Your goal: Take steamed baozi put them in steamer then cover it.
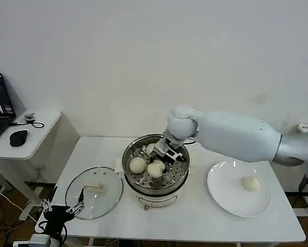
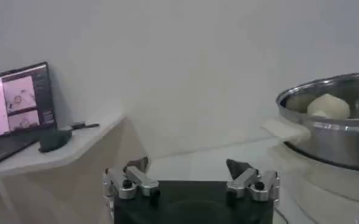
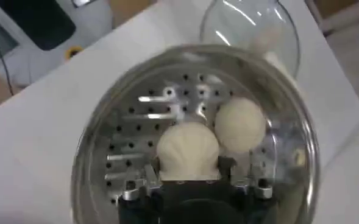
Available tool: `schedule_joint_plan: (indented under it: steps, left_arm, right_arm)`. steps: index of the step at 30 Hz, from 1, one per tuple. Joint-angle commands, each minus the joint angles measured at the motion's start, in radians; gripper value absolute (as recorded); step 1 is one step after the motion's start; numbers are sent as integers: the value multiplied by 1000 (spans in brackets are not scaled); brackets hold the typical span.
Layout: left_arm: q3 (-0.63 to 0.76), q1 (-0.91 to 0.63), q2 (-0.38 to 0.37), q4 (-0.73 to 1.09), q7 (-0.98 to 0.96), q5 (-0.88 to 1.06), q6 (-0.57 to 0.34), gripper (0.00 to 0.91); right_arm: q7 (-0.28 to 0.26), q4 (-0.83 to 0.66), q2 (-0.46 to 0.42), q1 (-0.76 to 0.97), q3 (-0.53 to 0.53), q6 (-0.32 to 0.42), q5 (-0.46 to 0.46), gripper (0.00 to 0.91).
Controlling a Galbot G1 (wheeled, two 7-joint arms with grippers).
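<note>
White table (image 1: 195, 216) bears shiny perforated steamer (image 1: 130, 154), smooth baozi (image 1: 138, 164).

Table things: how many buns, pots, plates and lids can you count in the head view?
Buns: 4
Pot: 1
Plate: 1
Lid: 1
Total: 7

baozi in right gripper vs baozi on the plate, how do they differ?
The held baozi sits over the perforated tray of the steamer, between the fingers of the right gripper; the plate baozi lies free, nothing touching it.
The held one has other buns close beside it; the plate one is alone on the white plate.
Shared: both round, smooth, cream-white, similar in size.
Left gripper idles, open, near the glass lid.
</note>
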Motion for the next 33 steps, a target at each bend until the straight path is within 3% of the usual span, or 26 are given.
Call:
schedule_joint_plan:
  steps: [1, 15, 17, 18, 19, 33]
  left_arm:
    - [-6, 1, -1, 2, 1, -5, -2, 907]
    - [-6, 3, -4, 2, -1, -4, -4, 907]
    - [-6, 2, -4, 3, -1, -4, -5, 907]
    - [-5, 2, -4, 3, -1, -4, -5, 907]
    - [-5, 2, -4, 4, -1, -4, -5, 907]
    - [3, -15, 7, 9, 0, -6, -4, 907]
  right_arm:
    - [-11, -3, 36, -8, -28, 54, -3, 645]
    - [-37, -4, 23, -14, -44, 84, -16, 645]
    - [-40, -4, 21, -15, -45, 86, -17, 695]
    - [-41, -4, 20, -15, -45, 87, -17, 836]
    - [-37, -4, 19, -15, -46, 88, -15, 907]
    - [2, 11, -41, 57, -19, 80, 52, 907]
